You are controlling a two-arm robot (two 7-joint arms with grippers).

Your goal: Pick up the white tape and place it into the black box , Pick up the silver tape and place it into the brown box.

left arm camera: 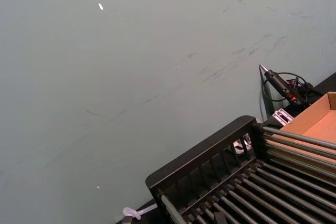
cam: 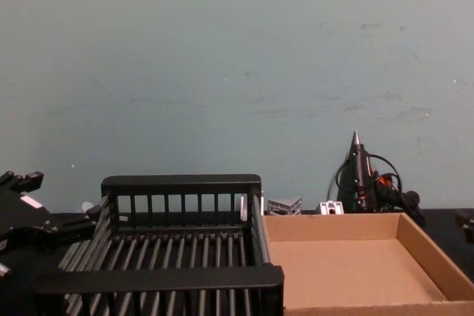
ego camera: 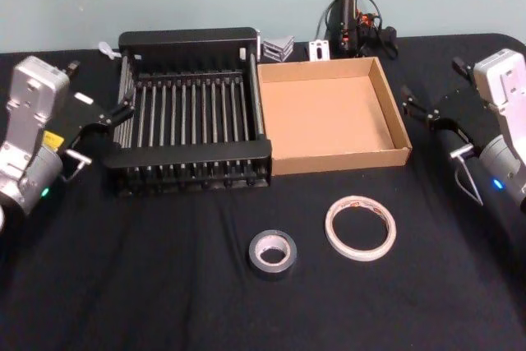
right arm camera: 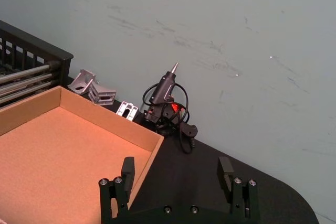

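The white tape [ego camera: 360, 228] lies flat on the black table, in front of the brown box [ego camera: 393, 117]. The silver tape [ego camera: 272, 253] lies flat to its left, in front of the gap between the two boxes. The black box [ego camera: 196, 154] stands against the brown box's left side, and both are empty. My left gripper [ego camera: 99, 88] hovers open beside the black box's left wall [cam: 111, 205]. My right gripper [ego camera: 429, 90] hovers open just right of the brown box [right arm camera: 149, 158]; nothing lies between its fingers [right arm camera: 127, 167]. Both grippers are well away from the tapes.
A black glue gun [ego camera: 349, 14] with its coiled cable stands at the table's back edge behind the brown box. Small metal brackets [ego camera: 279, 45] lie beside it. A teal wall closes off the back. The table is covered in black cloth [ego camera: 148, 285].
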